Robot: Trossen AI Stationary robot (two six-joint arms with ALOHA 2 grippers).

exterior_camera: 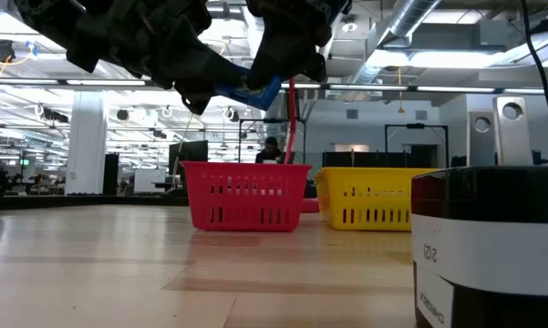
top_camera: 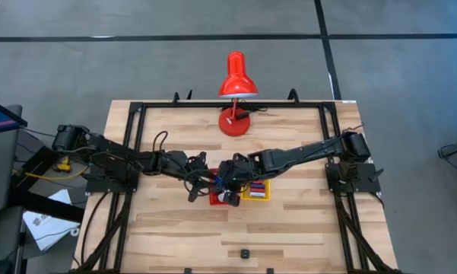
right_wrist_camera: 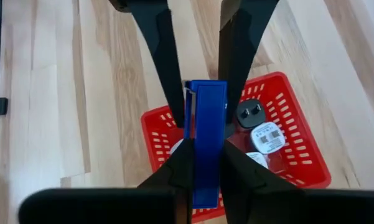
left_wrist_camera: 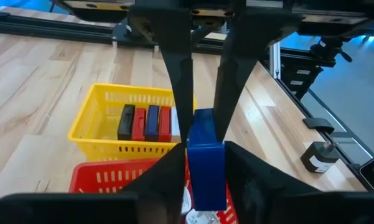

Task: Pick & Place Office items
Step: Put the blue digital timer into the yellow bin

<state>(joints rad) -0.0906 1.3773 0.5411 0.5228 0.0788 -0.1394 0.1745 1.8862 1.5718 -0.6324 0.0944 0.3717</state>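
While both grippers meet above your red basket [right_wrist_camera: 299, 155], the right gripper [right_wrist_camera: 202, 124] clamps the blue stapler [right_wrist_camera: 206, 143]; the left gripper [left_wrist_camera: 202, 118], narrowly parted, flanks it, at 6 o'clock from the lamp [top_camera: 236, 76].

**A workshop hall around a pale wooden table**

The light butcher-block wooden table [top_camera: 289, 221] stood on a grey concrete floor [top_camera: 410, 68] crossed by dark seam lines. A glossy red desk lamp with a round base [top_camera: 236, 84] sat at the table's far edge. Beyond the table, the low view showed a wide open hall with white columns [exterior_camera: 87, 137], rows of ceiling strip lights [exterior_camera: 118, 82] and exposed silver ducts [exterior_camera: 419, 27]. A person [exterior_camera: 272, 150] sat far off among desks.
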